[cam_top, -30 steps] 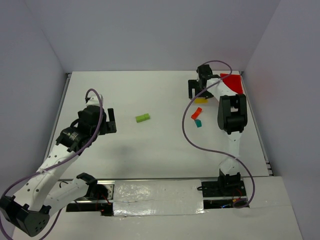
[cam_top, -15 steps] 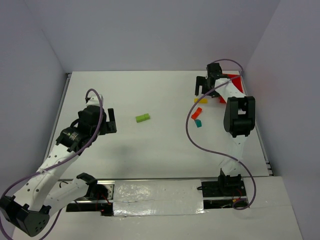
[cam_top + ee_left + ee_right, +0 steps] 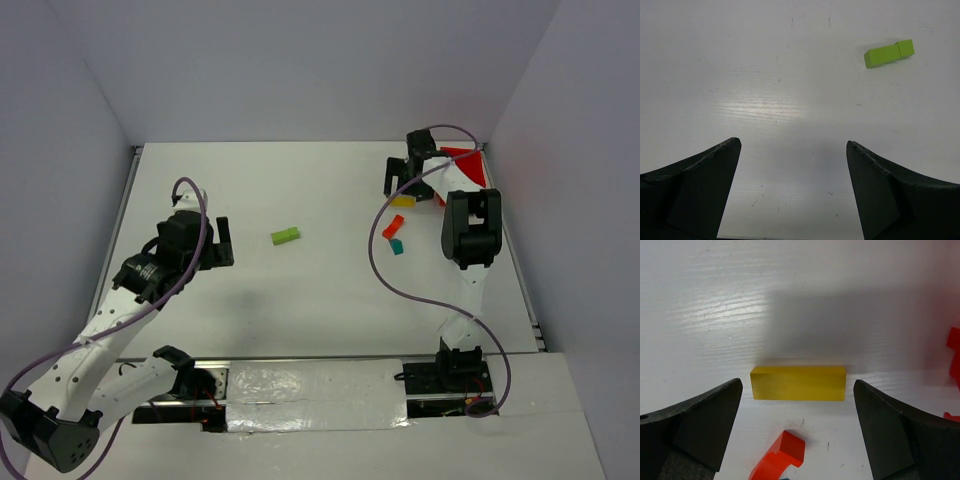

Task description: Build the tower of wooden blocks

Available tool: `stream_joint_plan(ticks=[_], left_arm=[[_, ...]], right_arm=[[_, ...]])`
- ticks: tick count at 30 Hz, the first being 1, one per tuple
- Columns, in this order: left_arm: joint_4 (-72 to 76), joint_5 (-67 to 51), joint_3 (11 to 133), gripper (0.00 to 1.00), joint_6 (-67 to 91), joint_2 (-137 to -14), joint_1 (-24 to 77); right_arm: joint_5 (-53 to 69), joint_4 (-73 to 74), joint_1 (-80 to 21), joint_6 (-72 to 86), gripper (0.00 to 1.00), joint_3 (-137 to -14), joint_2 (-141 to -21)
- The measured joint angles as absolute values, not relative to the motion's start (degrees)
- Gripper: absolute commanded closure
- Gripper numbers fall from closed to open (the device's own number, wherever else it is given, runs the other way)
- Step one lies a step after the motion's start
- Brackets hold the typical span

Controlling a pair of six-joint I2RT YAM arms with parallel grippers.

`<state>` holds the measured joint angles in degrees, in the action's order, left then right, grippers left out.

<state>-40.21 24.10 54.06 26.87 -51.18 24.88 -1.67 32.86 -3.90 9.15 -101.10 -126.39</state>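
1. The right gripper point(image 3: 797, 386) hangs with its jaws spread wide and empty; the yellow bar point(image 3: 798, 383) lies flat on the table point(image 3: 300, 300), framed between its fingers.
2. The red piece point(image 3: 782, 452) and the teal wedge point(image 3: 397, 246) lie unstacked nearby.
3. The left gripper point(image 3: 794, 145), also wide and empty, sits well apart from the green bar point(image 3: 888, 53).

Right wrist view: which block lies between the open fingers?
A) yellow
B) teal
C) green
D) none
A: the yellow block lies flat between the spread fingers of the right gripper, untouched, with a red piece nearer the camera.
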Motion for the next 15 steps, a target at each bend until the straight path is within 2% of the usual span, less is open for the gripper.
stream_joint_plan(ticks=[5,7,8,15], left_arm=[[-40.21,24.05,54.06,0.0,26.87,-51.18,24.88],[-40.21,24.01,54.06,0.0,26.87,-51.18,24.88],[-40.21,23.99,54.06,0.0,26.87,-51.18,24.88],[-40.21,23.79,54.06,0.0,26.87,-51.18,24.88]], right_arm=[[-2.2,33.87,-4.8,9.13,0.02,-101.25,-127.7],[-2.46,34.22,-5.13,9.1,0.08,-101.25,-127.85],[-2.74,34.3,-5.3,9.13,0.14,-101.27,-127.85],[-6.28,33.69,-6.55,9.52,0.35,-101.23,-127.81]])
